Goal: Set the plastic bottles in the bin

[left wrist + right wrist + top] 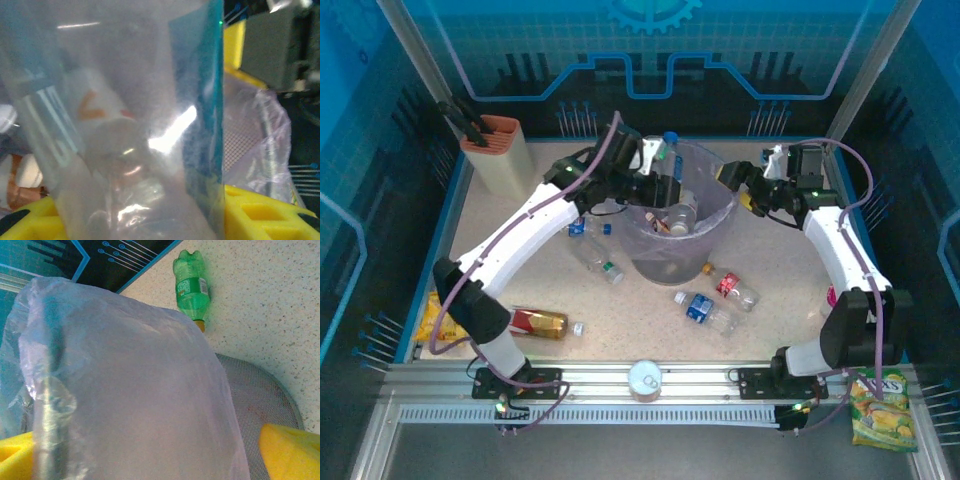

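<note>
One blue-capped bottle (pixel 669 142) stood upright over the far left rim of the bin (pixel 665 262). It was apparently pinched between the half-closed pads (pixel 260 210) of the left gripper (pixel 665 185). In the left wrist view, a clear body with a blue label filled the gap between those pads. At least one dropped bottle (pixel 677 220) lay inside the bin.

The right gripper (pixel 738 185) hung at the opposite rim with its jaws spread wide. The translucent liner (pixel 135 390) bulged between them, but whether they touched it could not be told.

Further out on the table (pixel 780 270), more plastic bottles waited:
- a left pair (pixel 595 250) just beside the bin;
- a front pair (pixel 710 305) near it;
- an amber-red bottle (pixel 545 322) by the left arm's base.

A green bottle (pixel 192 290) lay beyond the bin in the right wrist view.

Good practice here would be to carry the held bottle inward until it was wholly above the opening and past the liner's fold. Only then should it be released, so that it would neither tip off the rim nor drag the bag.
</note>
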`<move>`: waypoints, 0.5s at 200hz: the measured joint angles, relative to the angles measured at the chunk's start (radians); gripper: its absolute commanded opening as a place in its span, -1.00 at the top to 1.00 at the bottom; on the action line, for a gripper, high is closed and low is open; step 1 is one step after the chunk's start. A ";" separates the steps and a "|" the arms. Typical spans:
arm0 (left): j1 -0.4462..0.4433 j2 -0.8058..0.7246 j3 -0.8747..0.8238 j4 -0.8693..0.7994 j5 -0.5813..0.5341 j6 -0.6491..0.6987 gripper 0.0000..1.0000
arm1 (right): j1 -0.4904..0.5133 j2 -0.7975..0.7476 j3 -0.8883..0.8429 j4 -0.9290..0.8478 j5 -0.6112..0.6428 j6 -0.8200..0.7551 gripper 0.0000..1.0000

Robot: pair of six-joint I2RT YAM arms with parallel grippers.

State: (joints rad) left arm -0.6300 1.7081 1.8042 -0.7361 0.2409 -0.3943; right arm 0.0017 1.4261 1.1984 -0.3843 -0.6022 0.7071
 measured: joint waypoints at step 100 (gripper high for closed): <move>-0.011 0.075 0.000 0.010 0.030 -0.023 -0.55 | 0.000 -0.009 0.028 -0.023 0.026 -0.023 -0.95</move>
State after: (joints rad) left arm -0.6407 1.7832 1.8042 -0.7265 0.2707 -0.4168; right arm 0.0017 1.4174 1.2266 -0.4076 -0.5758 0.6842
